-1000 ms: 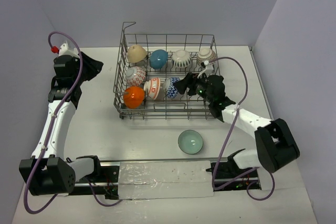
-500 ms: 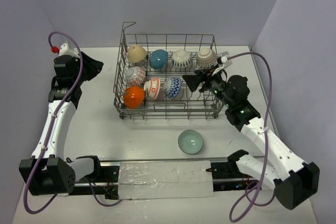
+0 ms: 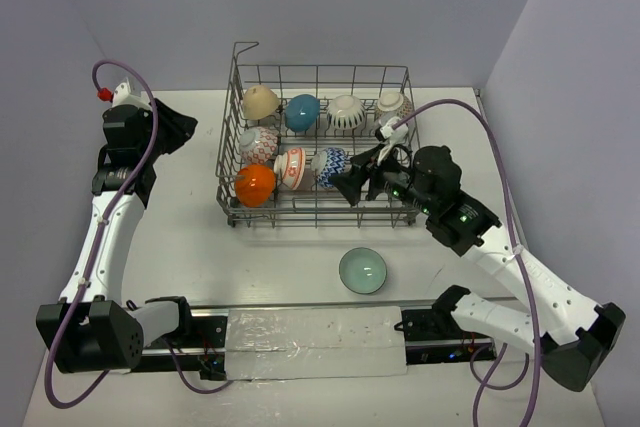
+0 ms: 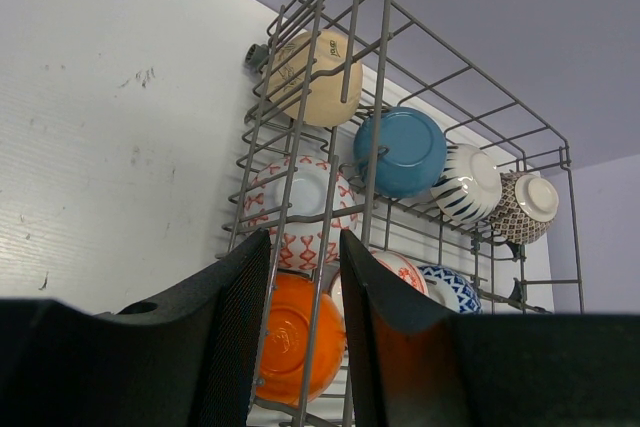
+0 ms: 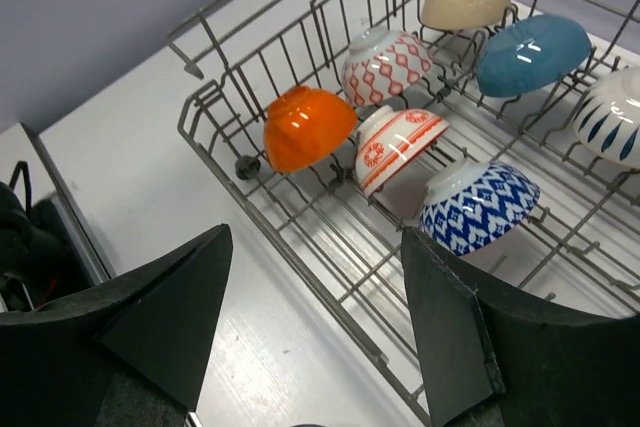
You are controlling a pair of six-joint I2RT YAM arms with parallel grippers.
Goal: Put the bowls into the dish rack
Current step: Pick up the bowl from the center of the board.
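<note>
We record one dish rack [image 3: 320,205] at the far centre of the counter [image 3: 180,247], with eight bowls tipped among its tines:
- Far row, left to right: tan bowl [image 3: 261,102], teal-blue bowl [image 3: 302,111], white striped bowl [image 3: 347,112], brown-patterned bowl [image 3: 393,104].
- Nearer: red-lattice bowl [image 3: 258,144], plain orange bowl [image 3: 255,185], red-and-white bowl [image 3: 292,168], blue-white bowl [image 3: 330,165].

One pale green bowl [image 3: 362,270] sits upright on the counter, near of the rack.

The right pincer [image 3: 345,185] has its jaws wide apart and empty, just beside the blue-white bowl. The left pincer [image 4: 305,347] has its jaws partly apart and empty, left of the rack
</note>
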